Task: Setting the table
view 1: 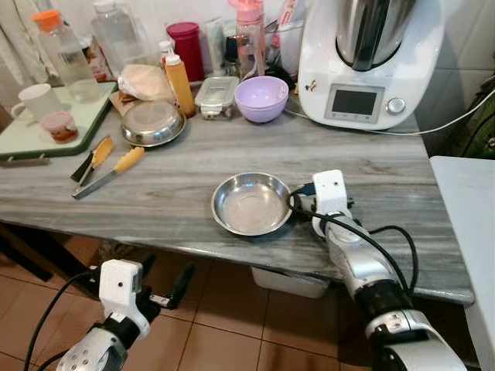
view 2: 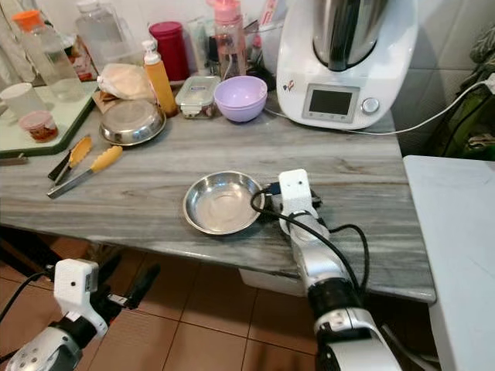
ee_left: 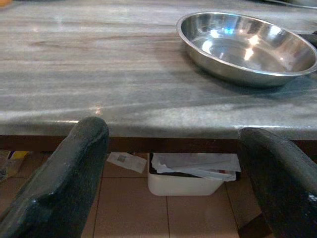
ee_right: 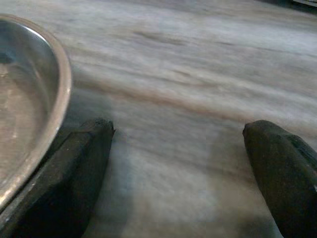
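Note:
A shallow steel plate (view 1: pixel 251 203) rests on the grey marble counter (view 1: pixel 170 193) near its front edge. My right gripper (view 1: pixel 297 199) sits low on the counter just right of the plate. In the right wrist view the gripper (ee_right: pixel 178 134) is open and holds nothing; one finger (ee_right: pixel 74 173) lies against the plate's rim (ee_right: pixel 59 104). My left gripper (view 1: pixel 176 287) hangs in front of the counter's front edge, over the tiled floor. In the left wrist view it (ee_left: pixel 172 130) is open and faces the counter edge, with the plate (ee_left: pixel 247 47) beyond.
Further back stand a second steel plate (view 1: pixel 152 122), a purple bowl (view 1: pixel 261 98), an orange bottle (view 1: pixel 179 83), a lidded container (view 1: pixel 216 94) and a white kitchen machine (view 1: pixel 363 54). Yellow-tipped tongs (view 1: pixel 94 157) lie left. A tray (view 1: pixel 23 139) holds a mug (view 1: pixel 35 100).

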{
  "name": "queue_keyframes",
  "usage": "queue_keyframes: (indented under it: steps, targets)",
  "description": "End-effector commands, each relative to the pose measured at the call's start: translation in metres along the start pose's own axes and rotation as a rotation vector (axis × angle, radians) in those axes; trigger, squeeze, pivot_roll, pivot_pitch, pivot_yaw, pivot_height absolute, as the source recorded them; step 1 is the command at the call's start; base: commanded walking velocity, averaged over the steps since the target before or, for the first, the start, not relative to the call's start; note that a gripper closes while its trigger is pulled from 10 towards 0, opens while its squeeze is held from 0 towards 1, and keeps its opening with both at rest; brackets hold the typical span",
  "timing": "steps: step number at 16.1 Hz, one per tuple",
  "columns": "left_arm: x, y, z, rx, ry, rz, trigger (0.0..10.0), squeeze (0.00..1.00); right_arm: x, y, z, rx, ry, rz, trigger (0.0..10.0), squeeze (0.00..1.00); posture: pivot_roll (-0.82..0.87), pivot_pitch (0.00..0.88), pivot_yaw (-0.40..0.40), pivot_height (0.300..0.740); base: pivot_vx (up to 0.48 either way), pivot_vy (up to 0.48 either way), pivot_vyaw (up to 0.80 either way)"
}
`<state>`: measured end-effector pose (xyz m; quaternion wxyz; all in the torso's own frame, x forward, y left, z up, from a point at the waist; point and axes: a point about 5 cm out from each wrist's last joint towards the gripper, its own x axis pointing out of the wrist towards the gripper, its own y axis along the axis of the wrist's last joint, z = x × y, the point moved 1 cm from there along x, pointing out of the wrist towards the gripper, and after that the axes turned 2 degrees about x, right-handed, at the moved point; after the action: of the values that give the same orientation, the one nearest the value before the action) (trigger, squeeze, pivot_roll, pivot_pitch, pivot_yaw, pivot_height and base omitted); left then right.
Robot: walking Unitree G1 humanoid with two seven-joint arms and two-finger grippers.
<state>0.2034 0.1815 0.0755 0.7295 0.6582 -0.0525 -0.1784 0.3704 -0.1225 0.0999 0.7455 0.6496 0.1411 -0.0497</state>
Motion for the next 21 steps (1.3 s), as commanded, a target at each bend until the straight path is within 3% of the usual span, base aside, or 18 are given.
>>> queue_keyframes:
  steps: [1, 7, 11, 12, 13, 17, 21]
  targets:
    - [-0.006, -0.004, -0.008, 0.008, 0.019, -0.014, 10.0, 0.0, 0.002, 0.001, -0.013, -0.005, 0.054, -0.002, 10.0, 1.0, -0.08, 0.092, 0.077, 0.74, 0.0, 0.0, 0.0]
    - [-0.008, -0.023, -0.016, 0.003, 0.031, -0.035, 10.0, 0.0, 0.004, 0.001, -0.043, 0.009, 0.171, 0.008, 10.0, 1.0, -0.06, 0.074, 0.072, 0.74, 0.0, 0.0, 0.0]
    - [-0.007, -0.034, -0.024, 0.006, 0.027, -0.039, 10.0, 0.0, 0.002, -0.003, -0.044, 0.009, 0.191, 0.009, 10.0, 0.98, -0.08, 0.069, 0.074, 0.74, 0.0, 0.0, 0.0]
    - [-0.007, -0.035, -0.024, 0.006, 0.023, -0.038, 10.0, 0.0, 0.002, -0.004, -0.042, 0.008, 0.189, 0.009, 10.0, 0.92, -0.09, 0.067, 0.075, 0.74, 0.0, 0.0, 0.0]
    - [-0.007, -0.036, -0.024, 0.007, 0.018, -0.032, 10.0, 0.0, 0.0, -0.007, -0.036, 0.01, 0.169, 0.008, 10.0, 0.0, -0.09, 0.062, 0.073, 0.74, 0.0, 0.0, 0.0]
    - [-0.005, -0.026, -0.024, 0.009, -0.014, 0.033, 10.0, 0.0, -0.018, -0.009, -0.01, -0.021, 0.097, 0.118, 10.0, 0.0, -0.11, 0.047, 0.061, 0.74, 0.0, 0.0, 0.0]
    - [0.016, 0.022, -0.001, 0.0, -0.048, 0.153, 10.0, 0.0, -0.04, -0.015, 0.005, -0.024, 0.108, 0.144, 10.0, 0.0, -0.15, 0.023, 0.048, 0.74, 0.0, 0.0, 0.0]
